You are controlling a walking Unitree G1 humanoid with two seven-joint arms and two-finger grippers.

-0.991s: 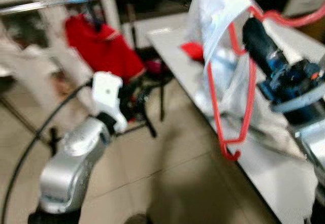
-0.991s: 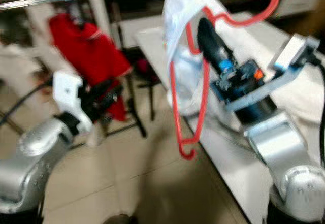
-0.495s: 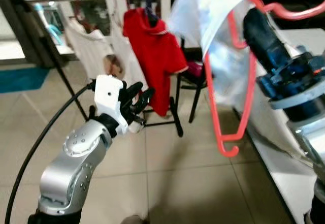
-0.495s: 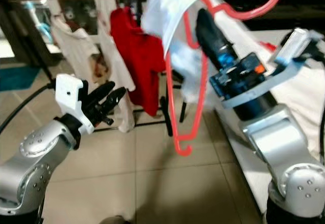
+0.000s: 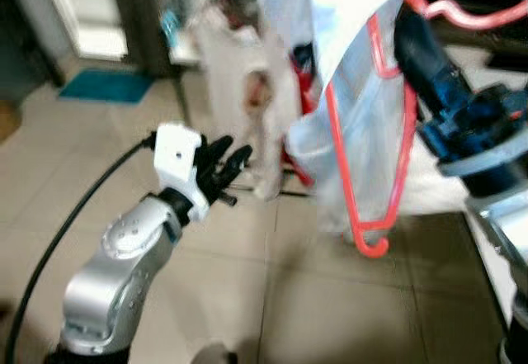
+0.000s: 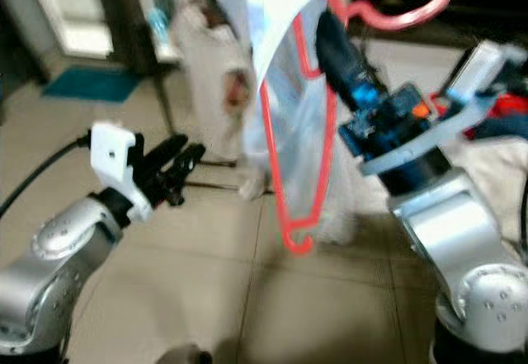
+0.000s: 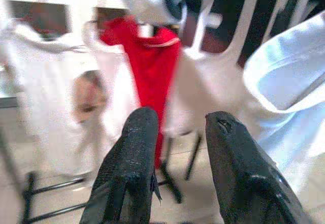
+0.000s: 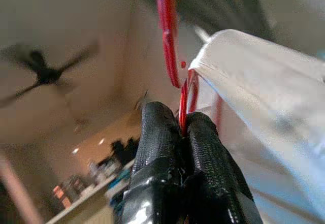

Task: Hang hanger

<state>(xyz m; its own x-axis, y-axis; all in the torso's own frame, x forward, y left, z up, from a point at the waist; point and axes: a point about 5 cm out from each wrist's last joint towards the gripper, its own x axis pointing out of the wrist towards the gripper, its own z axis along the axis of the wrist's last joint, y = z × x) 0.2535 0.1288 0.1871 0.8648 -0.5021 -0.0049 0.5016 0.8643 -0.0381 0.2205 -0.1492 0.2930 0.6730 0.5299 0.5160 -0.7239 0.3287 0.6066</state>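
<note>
A red plastic hanger (image 5: 371, 166) carries a white garment (image 5: 346, 59) and hangs high at the right. My right gripper (image 8: 177, 127) is shut on the hanger's neck just under its hook (image 6: 412, 13). My left gripper (image 5: 221, 166) is held out low at the left, open, with nothing between its fingers (image 7: 137, 153). The left wrist view looks at a red shirt (image 7: 152, 71) and white shirts (image 7: 51, 97) hanging on a clothes rack.
The rack's white clothes (image 5: 239, 75) hang ahead, partly behind the held garment. Its dark legs (image 6: 206, 164) rest on the tiled floor. A teal mat (image 5: 107, 86) lies at the far left. White cloth (image 6: 495, 166) lies at the right.
The camera has swung, so the rack now sits behind the held garment and the table edge is further to the right. Both grippers keep their poses.
</note>
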